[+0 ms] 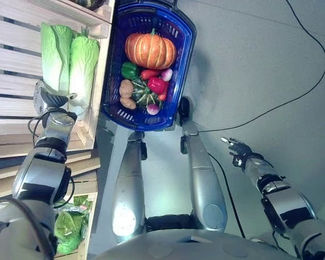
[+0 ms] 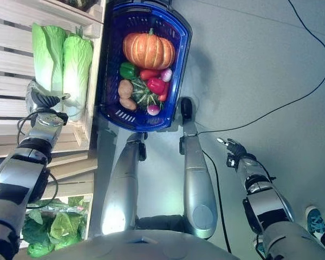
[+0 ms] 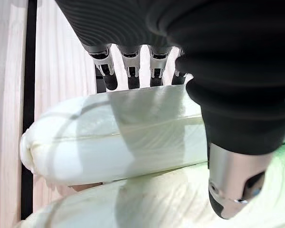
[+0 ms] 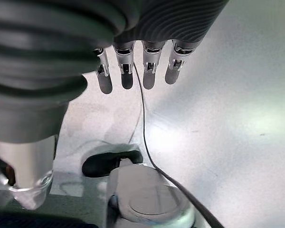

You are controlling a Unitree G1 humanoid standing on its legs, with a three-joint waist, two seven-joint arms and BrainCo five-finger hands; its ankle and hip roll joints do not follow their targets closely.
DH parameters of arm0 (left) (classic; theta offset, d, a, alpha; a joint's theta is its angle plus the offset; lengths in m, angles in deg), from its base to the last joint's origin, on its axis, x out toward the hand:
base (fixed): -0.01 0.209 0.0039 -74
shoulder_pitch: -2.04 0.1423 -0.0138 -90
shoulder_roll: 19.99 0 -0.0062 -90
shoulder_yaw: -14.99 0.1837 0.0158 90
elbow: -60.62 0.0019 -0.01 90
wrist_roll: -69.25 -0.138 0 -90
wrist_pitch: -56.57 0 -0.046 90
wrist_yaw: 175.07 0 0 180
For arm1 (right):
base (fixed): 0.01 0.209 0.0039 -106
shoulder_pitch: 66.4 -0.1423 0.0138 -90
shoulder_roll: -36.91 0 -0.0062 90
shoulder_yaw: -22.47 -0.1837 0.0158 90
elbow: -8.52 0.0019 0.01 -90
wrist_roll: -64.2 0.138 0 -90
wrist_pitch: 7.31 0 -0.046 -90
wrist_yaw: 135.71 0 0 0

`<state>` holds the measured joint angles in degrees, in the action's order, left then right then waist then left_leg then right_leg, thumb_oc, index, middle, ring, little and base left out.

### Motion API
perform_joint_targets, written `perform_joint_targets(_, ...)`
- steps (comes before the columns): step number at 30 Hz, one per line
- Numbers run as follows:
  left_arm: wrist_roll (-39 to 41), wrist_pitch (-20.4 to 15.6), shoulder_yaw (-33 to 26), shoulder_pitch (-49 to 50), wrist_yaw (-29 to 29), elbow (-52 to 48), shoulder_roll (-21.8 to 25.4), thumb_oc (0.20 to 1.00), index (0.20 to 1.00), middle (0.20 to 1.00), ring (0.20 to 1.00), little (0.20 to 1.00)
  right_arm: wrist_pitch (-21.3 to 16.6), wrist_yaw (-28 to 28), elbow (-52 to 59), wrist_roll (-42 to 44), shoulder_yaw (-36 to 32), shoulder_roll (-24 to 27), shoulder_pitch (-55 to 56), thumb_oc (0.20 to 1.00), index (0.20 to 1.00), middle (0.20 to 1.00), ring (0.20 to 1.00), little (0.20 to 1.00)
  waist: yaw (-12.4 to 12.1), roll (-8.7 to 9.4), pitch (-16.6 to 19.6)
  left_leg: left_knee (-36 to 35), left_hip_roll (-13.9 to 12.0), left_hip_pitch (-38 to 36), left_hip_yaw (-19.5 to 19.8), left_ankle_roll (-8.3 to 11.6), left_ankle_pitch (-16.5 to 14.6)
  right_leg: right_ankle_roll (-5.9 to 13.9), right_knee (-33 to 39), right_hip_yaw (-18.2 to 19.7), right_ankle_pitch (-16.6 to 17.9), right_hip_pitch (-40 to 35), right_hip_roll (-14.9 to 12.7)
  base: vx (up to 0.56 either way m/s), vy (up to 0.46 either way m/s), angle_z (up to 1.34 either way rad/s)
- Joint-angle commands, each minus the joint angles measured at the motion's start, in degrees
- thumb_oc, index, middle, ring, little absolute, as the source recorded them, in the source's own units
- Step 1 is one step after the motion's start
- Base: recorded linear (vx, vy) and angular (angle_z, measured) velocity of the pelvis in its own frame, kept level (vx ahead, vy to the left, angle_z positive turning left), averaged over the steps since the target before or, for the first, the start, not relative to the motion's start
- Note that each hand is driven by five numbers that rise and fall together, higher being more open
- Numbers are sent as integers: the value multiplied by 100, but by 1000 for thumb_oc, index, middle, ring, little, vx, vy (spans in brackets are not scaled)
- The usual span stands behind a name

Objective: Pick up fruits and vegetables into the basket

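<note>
1. On the far left, a wooden crate shelf (image 1: 11, 81) is carrying two napa cabbages (image 1: 70, 62) lying side by side; the left hand (image 1: 49, 97) is reaching onto their pale stem ends; in the left wrist view its fingers (image 3: 133, 71) are pointing fairly straight down at the far side of one cabbage (image 3: 133, 137) with the thumb (image 3: 235, 185) down on the near side, so the hand is spreading wide over the cabbage, not closing round it.
2. Below that, in a lower crate, leafy greens (image 2: 49, 227) are lying in a loose heap.
3. In the middle, a blue basket (image 1: 187, 59) is sitting on the grey floor (image 1: 260, 65) just beside the crate shelf; it is holding an orange pumpkin (image 1: 150, 50) at the far end; nearer are lying a green pepper (image 1: 129, 70), a tomato (image 1: 149, 74), a red pepper (image 1: 158, 85), a pink radish (image 1: 167, 75), two potatoes (image 1: 127, 88), a dark green striped squash (image 1: 144, 95) and a second radish (image 1: 153, 109).
4. On the right, the right hand (image 1: 237, 147) is hanging over the bare floor, well apart from the basket; in the right wrist view its fingers (image 4: 135, 71) are hanging straight and relaxed, holding nothing.
</note>
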<state>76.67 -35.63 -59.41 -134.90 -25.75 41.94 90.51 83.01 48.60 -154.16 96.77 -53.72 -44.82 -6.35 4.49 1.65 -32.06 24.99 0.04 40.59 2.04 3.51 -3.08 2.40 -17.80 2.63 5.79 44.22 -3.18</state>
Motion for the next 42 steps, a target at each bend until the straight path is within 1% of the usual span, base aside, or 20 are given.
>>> perform_joint_targets(1, 223, 189, -121, 183, 178, 350, 214, 1000, 1000, 1000, 1000, 1000, 49, 61, -68, -40, 192, 342, 357, 1000, 1000, 1000, 1000, 1000, -62, -42, 226, -286, 191, 193, -67, -102, 277, -113, -518, -432, -897, -206, 271, 0, 0, 0)
perform_joint_targets(7, 346, 283, -118, 147, 207, 511, 217, 1000, 1000, 1000, 1000, 1000, 57, 86, -74, -16, 218, 387, 303, 1000, 1000, 1000, 1000, 1000, -58, -29, 226, -305, 183, 217, -64, -94, 301, -118, -505, -444, -887, -179, 273, 0, 0, 0)
perform_joint_targets(12, 557, 341, -243, 119, 82, 665, 267, 1000, 1000, 1000, 1000, 1000, 81, 93, -99, -7, 237, 414, 260, 1000, 1000, 1000, 1000, 1000, -67, 6, 226, -295, 174, 264, -60, -86, 304, -126, -502, -447, -892, -136, 285, 0, 0, 0)
perform_joint_targets(17, 492, 484, -259, 54, -65, 725, 254, 1000, 1000, 1000, 1000, 1000, 89, 57, -89, 21, 256, 389, 246, 1000, 1000, 1000, 1000, 1000, -73, 43, 226, -310, 169, 311, -49, -90, 316, -122, -494, -450, -870, -78, 290, 0, 0, 0)
perform_joint_targets(18, 381, 589, -250, 40, -129, 747, 232, 1000, 1000, 1000, 1000, 1000, 89, 61, -88, 27, 257, 394, 240, 1000, 1000, 1000, 1000, 1000, -73, 54, 226, -317, 173, 322, -45, -89, 320, -121, -488, -454, -861, -63, 292, 0, 0, 0)
perform_joint_targets(21, 205, 638, -217, 40, -195, 761, 216, 1000, 1000, 1000, 1000, 1000, 104, 60, -79, 43, 267, 399, 219, 1000, 1000, 1000, 1000, 1000, -80, 66, 226, -330, 172, 340, -34, -87, 331, -115, -489, -453, -847, -36, 294, 0, 0, 0)
perform_joint_targets(22, -52, 708, -149, 20, -257, 768, 210, 1000, 1000, 1000, 1000, 1000, 116, 70, -78, 66, 282, 410, 205, 1000, 1000, 1000, 1000, 1000, -82, 85, 226, -347, 165, 339, -37, -86, 338, -114, -477, -457, -835, -32, 297, 0, 0, 0)
perform_joint_targets(24, -131, 766, -69, -1, -298, 733, 204, 1000, 1000, 1000, 1000, 1000, 133, 69, -67, 82, 306, 421, 187, 1000, 1000, 1000, 1000, 1000, -87, 99, 226, -361, 162, 346, -37, -83, 347, -113, -462, -456, -821, -27, 303, 0, 0, 0)
perform_joint_targets(26, -90, 778, -30, -14, -292, 693, 186, 1000, 1000, 1000, 1000, 1000, 123, 80, -71, 78, 313, 424, 191, 1000, 1000, 1000, 1000, 1000, -90, 113, 226, -373, 163, 353, -28, -82, 351, -105, -454, -453, -813, -17, 308, 0, 0, 0)
perform_joint_targets(29, -294, 756, 18, -11, -266, 683, 143, 1000, 1000, 1000, 1000, 1000, 110, 89, -67, 105, 317, 416, 190, 1000, 1000, 1000, 1000, 1000, -94, 128, 226, -391, 165, 357, -19, -81, 358, -98, -438, -454, -797, -10, 310, 0, 0, 0)
perform_joint_targets(30, -423, 759, 62, -17, -231, 666, 136, 918, 918, 918, 918, 918, 114, 84, -53, 126, 326, 412, 184, 1000, 1000, 1000, 1000, 1000, -96, 135, 226, -397, 165, 368, -20, -81, 363, -100, -424, -458, -789, -3, 311, 0, 0, 0)
perform_joint_targets(31, -550, 765, 115, -30, -188, 655, 129, 479, 479, 479, 479, 479, 134, 76, -32, 143, 340, 413, 161, 1000, 1000, 1000, 1000, 1000, -95, 137, 226, -417, 167, 364, -23, -78, 372, -100, -407, -460, -772, 1, 314, 0, 0, 0)
perform_joint_targets(32, -538, 753, 158, -33, -156, 630, 117, 200, 200, 200, 200, 200, 142, 64, -21, 143, 345, 409, 144, 1000, 1000, 1000, 1000, 1000, -94, 137, 226, -429, 171, 363, -20, -76, 378, -97, -397, -458, -763, 4, 319, 0, 0, 0)
perform_joint_targets(42, -249, 522, 208, -2, 135, 564, 120, 200, 200, 200, 200, 200, 67, 48, -38, 147, 330, 422, 166, 1000, 1000, 1000, 1000, 1000, -89, 113, 226, -486, 198, 376, -18, -83, 398, -83, -331, -467, -723, 26, 318, 0, 0, 0)
